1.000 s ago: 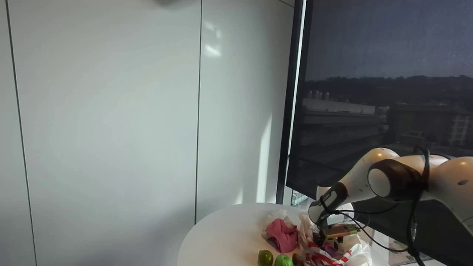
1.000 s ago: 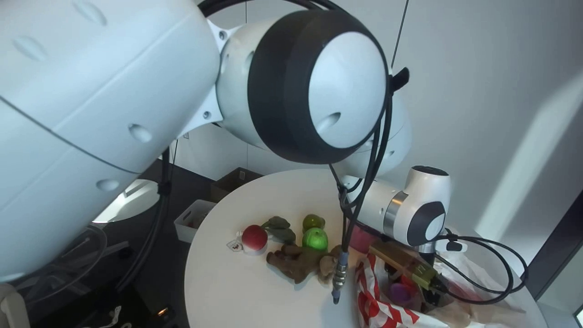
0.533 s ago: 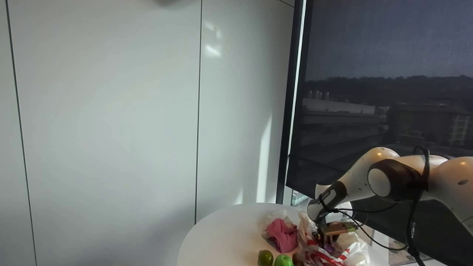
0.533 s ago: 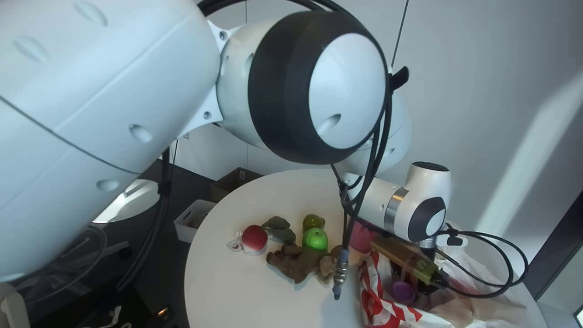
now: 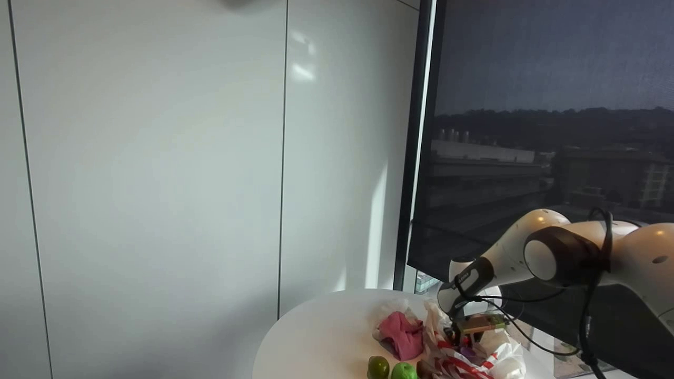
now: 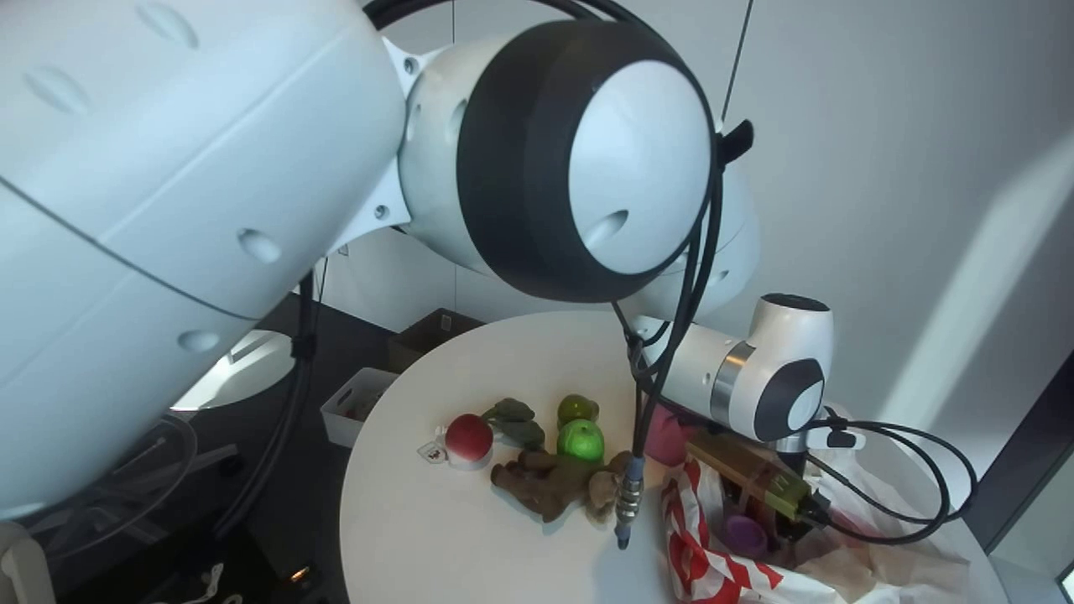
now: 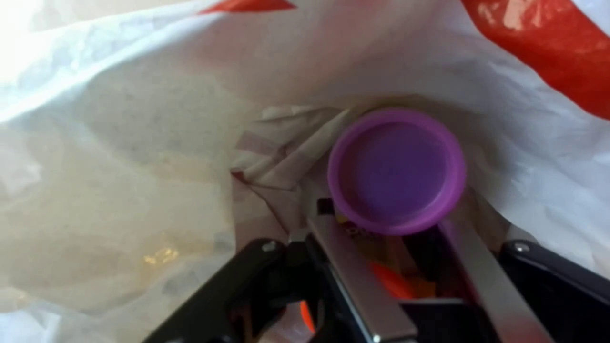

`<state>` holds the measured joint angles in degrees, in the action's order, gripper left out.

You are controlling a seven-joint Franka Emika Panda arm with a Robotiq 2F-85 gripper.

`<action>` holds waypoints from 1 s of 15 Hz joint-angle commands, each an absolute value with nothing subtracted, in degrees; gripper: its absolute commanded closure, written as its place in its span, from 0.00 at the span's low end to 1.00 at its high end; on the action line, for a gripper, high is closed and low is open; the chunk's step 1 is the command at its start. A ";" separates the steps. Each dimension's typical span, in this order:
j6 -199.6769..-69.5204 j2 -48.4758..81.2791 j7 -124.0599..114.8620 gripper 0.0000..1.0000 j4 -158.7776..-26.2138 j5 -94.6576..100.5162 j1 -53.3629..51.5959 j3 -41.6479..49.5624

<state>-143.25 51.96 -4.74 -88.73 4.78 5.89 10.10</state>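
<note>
- Here, in the wrist view, I look down into a crumpled white bag (image 7: 190,124) with red stripes.
- Inside it sits a round purple cup (image 7: 396,171), its wide mouth facing upward.
- The jaws come in from the bottom edge of the view and stand part-way apart, a gap showing between them. Their tips meet the cup's lower rim in my line of sight; whether they are clamped on it or only beside it, I cannot tell.
- Deeper down, seen through that gap, is something orange (image 7: 393,281), mostly hidden.
- In an exterior view, the white arm (image 6: 445,168) bends over a round white counter (image 6: 445,537) and points down into the bag. The cup shows there as a purple disc, below a gold-and-green bar (image 6: 747,478) near the arm's end.
- On the counter, left of the bag as I see it, lie a brown plush toy (image 6: 545,485), a bright green fruit (image 6: 580,442), a darker green fruit (image 6: 576,410), a leafy green toy (image 6: 520,426) and a red ball-shaped thing (image 6: 468,436) with a tag (image 6: 432,453).
- In an exterior view, the counter stands by pale wall panels (image 5: 174,173) and a dark window (image 5: 547,131). A pink cloth (image 5: 403,336) lies just beside the bag, and a small patch of purple shows below the jaws.
</note>
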 commanded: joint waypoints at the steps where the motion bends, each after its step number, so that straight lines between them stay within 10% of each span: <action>1: -143.92 51.60 -5.60 0.26 -88.16 5.23 5.53 10.62; 5: -144.81 52.67 -5.82 0.01 -87.05 5.29 5.39 10.62; 12: -149.47 55.44 -8.52 0.00 -84.92 5.91 3.99 12.13; 13: -149.90 55.73 -8.84 0.25 -84.83 6.11 3.73 12.51; 15: -150.63 55.63 -9.17 0.32 -85.21 6.18 3.55 12.85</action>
